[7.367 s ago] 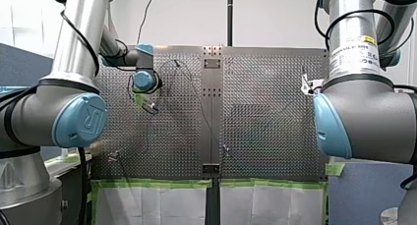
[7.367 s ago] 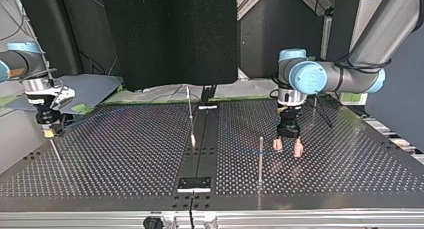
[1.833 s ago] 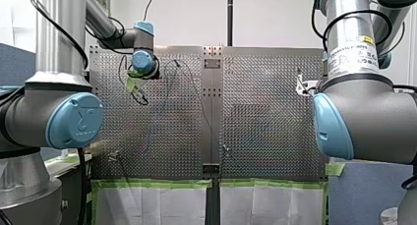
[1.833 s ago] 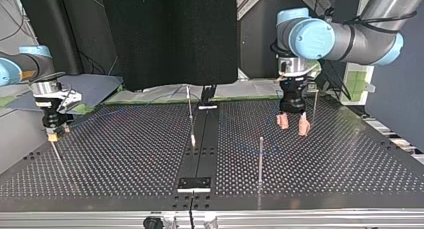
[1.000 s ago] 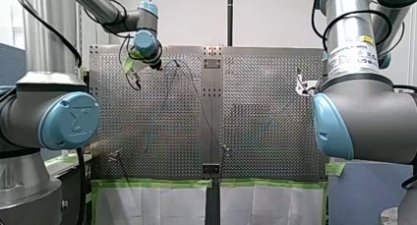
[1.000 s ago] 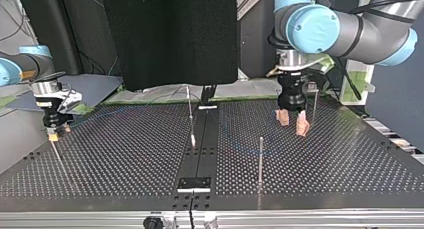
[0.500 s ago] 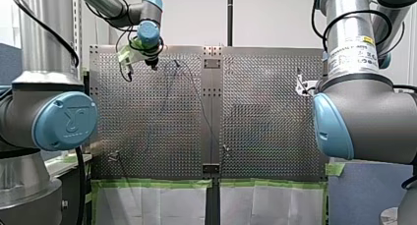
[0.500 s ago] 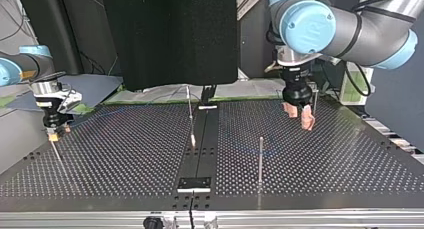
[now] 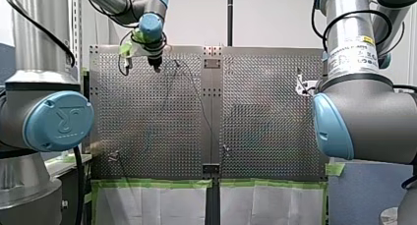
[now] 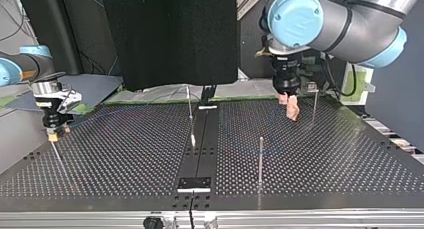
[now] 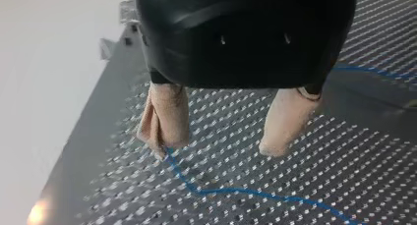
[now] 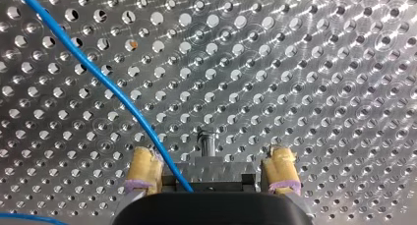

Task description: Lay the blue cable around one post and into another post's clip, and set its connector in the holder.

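While the top view sets my left gripper (image 10: 291,110) just beside the far post (image 10: 313,103), the left wrist view shows its pads spread, the blue cable (image 11: 236,191) at one tip. Right wrist view: my right gripper (image 12: 211,161) spread astride the cable. Earlier, my left gripper hung farther from that post.

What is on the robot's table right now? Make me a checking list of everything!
surface: perforated table, metal.
job's things: blue cable lying across the table; thin posts standing upright; connector not made out.
clutter: nothing seen.
grippers: left gripper open, beige fingers, cable at one fingertip; right gripper low over the table, blue cable leading to it.
cables: black cables on the arms.
surroundings: green tape along the table's edge; black panel behind.
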`<state>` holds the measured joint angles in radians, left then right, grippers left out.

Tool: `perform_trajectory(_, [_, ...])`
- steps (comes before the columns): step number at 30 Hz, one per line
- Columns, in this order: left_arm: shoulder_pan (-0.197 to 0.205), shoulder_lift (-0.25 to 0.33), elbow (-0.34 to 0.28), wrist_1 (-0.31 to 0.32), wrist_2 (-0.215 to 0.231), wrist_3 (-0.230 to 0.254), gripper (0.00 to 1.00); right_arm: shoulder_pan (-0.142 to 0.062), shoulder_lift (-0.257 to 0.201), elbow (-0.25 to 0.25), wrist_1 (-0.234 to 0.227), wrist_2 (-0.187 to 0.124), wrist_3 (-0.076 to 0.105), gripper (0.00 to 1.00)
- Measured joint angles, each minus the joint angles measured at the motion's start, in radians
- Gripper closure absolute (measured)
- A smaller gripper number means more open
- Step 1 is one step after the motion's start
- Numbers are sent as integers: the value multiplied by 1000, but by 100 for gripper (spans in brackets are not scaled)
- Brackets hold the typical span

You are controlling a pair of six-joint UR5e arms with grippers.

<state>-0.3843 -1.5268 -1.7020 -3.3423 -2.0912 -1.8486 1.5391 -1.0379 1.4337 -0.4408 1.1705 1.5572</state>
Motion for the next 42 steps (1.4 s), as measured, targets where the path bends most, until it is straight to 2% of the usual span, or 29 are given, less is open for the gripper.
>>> perform_trajectory(12, [-34, -1, 36, -105, 17, 118, 0, 0, 0, 0, 1, 0, -2, 1])
perform_trajectory(20, [-38, -5, 52, -84, 37, 196, 0, 0, 0, -1, 0, 0, -2, 1])
perform_trajectory(26, [-40, -38, 90, -66, 52, 256, 0, 0, 0, -2, 0, 0, -1, 1])
perform_trajectory(31, [-44, -66, 112, -63, 55, 303, 0, 0, 0, -1, 0, 1, -1, 1])
perform_trajectory(42, [-45, -70, 124, -60, 55, 413, 0, 2, 0, -1, -2, 2, 3, 1])
